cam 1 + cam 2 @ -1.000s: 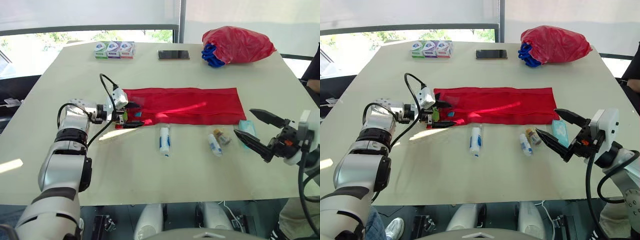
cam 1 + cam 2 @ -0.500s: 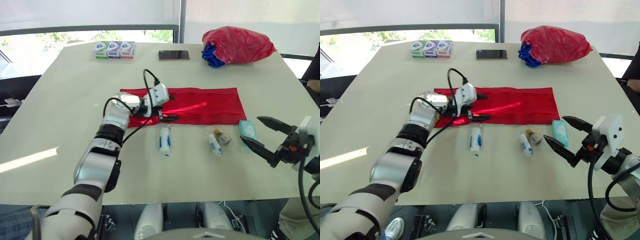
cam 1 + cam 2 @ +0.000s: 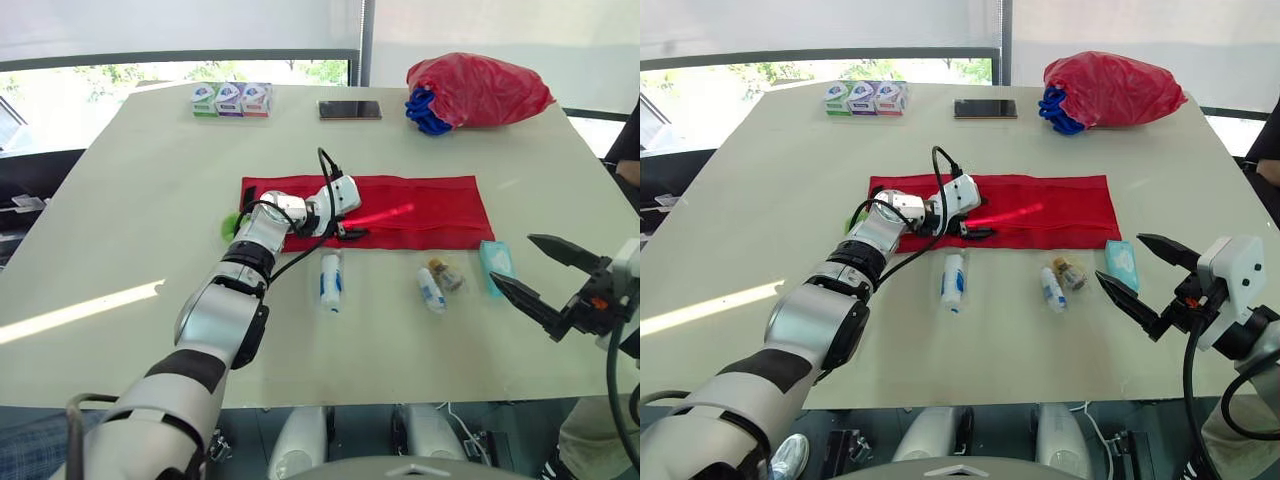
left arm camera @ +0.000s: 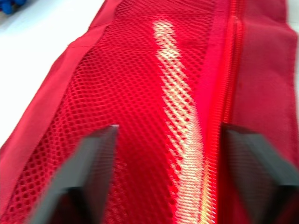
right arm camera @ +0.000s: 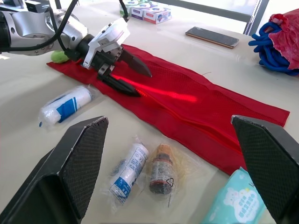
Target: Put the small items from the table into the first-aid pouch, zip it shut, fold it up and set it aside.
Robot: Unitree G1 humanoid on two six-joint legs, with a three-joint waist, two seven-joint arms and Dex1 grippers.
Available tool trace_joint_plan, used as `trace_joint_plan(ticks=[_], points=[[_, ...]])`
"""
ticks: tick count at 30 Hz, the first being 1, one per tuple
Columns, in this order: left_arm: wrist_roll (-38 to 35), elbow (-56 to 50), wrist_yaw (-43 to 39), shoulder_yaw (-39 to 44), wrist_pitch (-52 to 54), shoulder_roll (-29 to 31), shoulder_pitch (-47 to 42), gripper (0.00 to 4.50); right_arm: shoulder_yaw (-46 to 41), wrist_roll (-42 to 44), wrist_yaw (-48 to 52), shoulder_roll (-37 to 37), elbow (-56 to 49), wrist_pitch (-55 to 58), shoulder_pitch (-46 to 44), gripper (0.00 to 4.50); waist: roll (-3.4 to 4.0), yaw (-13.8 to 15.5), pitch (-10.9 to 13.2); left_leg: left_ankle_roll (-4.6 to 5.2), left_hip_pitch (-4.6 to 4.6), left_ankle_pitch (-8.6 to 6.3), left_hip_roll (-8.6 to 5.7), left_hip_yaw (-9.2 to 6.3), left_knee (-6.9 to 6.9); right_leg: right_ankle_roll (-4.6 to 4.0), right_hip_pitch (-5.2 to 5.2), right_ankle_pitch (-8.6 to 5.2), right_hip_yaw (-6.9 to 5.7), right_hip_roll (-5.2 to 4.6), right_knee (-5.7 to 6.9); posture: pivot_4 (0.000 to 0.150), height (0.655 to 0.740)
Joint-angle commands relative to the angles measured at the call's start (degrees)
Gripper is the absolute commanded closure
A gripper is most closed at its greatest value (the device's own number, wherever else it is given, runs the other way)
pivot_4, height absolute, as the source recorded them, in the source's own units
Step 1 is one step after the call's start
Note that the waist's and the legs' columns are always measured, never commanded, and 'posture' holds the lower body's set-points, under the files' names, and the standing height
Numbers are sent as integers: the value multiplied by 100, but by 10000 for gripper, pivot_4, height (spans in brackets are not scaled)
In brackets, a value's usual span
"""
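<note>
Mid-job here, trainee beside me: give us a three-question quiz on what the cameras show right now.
1. True or false: the left gripper is shut on the red pouch.
2. How many items lie between the bandage roll and the teal packet?
3. Which lies nearest the right gripper? A bandage roll, B teal packet, C phone.
Key: 1 false, it hangs open over the pouch; 2 two; 3 B.
</note>
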Motion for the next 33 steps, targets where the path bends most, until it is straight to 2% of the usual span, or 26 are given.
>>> trace_joint_plan(ticks=[1, 5, 6, 13, 20, 26, 33], points=[[-20, 12, -165, 39, -154, 34, -118, 24690, -176, 113, -74, -8, -206, -141, -34, 0, 0, 1, 0, 0, 0, 0, 0, 0, 0, 0, 0, 0, 0, 0, 0, 1500, 7400], [-45, -54, -616, 14, -156, 115, -22, 43427, -71, 123, -97, -37, -178, -135, -109, 0, 0, -2, 0, 0, 0, 0, 0, 1, 0, 0, 0, 0, 0, 0, 0, 1500, 7400], [-45, -74, -654, 19, -153, 128, -1, 44626, -42, 122, -105, -37, -172, -130, -132, 0, 0, -2, 0, 0, 0, 0, 0, 0, 0, 0, 0, 0, 0, 1, 0, 1500, 7400], [-218, -521, -1243, 53, 91, 171, 232, 44626, 53, 224, -100, -31, -187, -100, -194, 0, 0, -7, 0, 0, 0, 0, 1, 0, 0, 0, 0, 0, 0, 0, 0, 1500, 7400], [-482, -1731, -1757, -32, 1070, 223, 808, 44626, 72, 408, -106, -26, -299, -77, -60, 0, 1, -5, -1, 0, 0, 0, 2, 0, 1, 0, 0, 0, 1, 0, 1, 1500, 7400], [-540, -2705, -1877, -80, 1614, 449, 1214, 44626, 71, 563, -136, -62, -446, -55, 19, 0, 2, -8, -1, 0, 0, 0, 10, -1, 3, 0, 0, 0, 2, 0, 2, 1500, 7400], [-546, -2451, -1645, -35, 1391, 461, 1131, 44626, 40, 464, 199, -146, -412, -179, 228, 0, 2, 3, -2, 0, 1, 0, 5, 0, 4, 0, 1, 0, 2, 1, 3, 1500, 7400]])
